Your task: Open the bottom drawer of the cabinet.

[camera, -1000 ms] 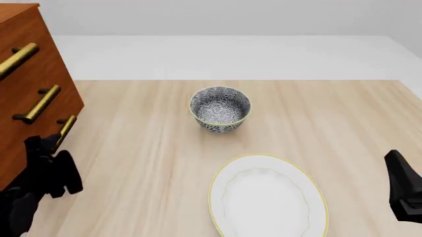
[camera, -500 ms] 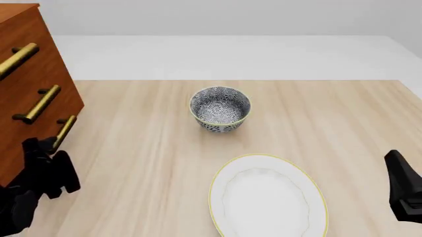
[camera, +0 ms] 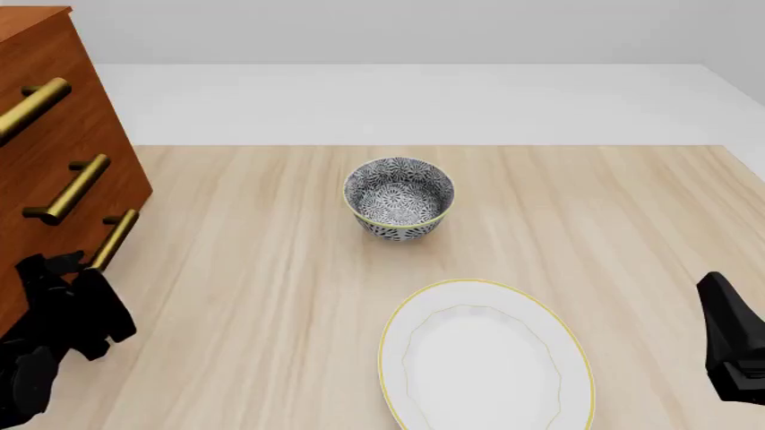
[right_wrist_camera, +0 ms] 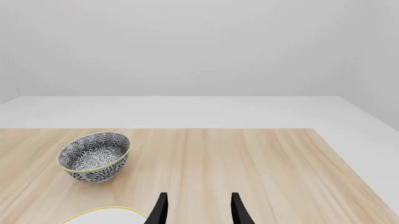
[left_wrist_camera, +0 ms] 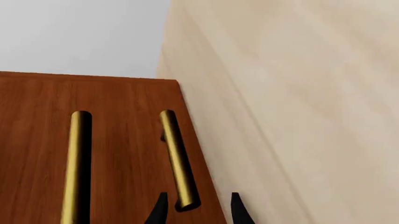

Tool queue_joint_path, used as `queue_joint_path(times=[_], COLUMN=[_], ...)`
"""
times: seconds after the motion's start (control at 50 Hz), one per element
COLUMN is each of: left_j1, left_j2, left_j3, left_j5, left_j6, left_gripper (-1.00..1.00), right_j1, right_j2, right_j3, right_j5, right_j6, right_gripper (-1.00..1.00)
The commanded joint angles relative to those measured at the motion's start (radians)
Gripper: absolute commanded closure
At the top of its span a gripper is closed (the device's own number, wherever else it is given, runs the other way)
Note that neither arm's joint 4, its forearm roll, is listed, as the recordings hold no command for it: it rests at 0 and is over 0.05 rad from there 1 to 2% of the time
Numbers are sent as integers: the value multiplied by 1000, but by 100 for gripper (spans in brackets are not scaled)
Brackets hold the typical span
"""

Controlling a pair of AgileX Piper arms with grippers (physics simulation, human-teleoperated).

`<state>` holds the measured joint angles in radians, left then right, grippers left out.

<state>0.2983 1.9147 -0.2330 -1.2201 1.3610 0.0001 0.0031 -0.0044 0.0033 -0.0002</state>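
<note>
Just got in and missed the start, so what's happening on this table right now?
The left end effector is lined up on the brass handle of the bottom drawer of the wooden cabinet. Its fingers sit open on either side of the handle's near end, not yet closed on it. The drawer looks shut. The right end effector hangs open over the table, idle, near a white plate and a patterned bowl.
</note>
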Motion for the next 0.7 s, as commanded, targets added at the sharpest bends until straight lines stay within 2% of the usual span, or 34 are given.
queue_joint_path(times=[0.02,0.22,0.24,0.7], left_j1=[43,44,41,17], left_j2=[40,53,50,20], left_j3=[-42,-56,-59,-61], left_j5=[0,0,0,0], left_j6=[193,193,196,201], left_gripper=[-100,-100,100,100], right_j1=[0,0,0,0], right_j2=[0,0,0,0], right_j3=[0,0,0,0], right_j5=[0,0,0,0], right_j6=[0,0,0,0], right_gripper=[-100,-100,-100,-100])
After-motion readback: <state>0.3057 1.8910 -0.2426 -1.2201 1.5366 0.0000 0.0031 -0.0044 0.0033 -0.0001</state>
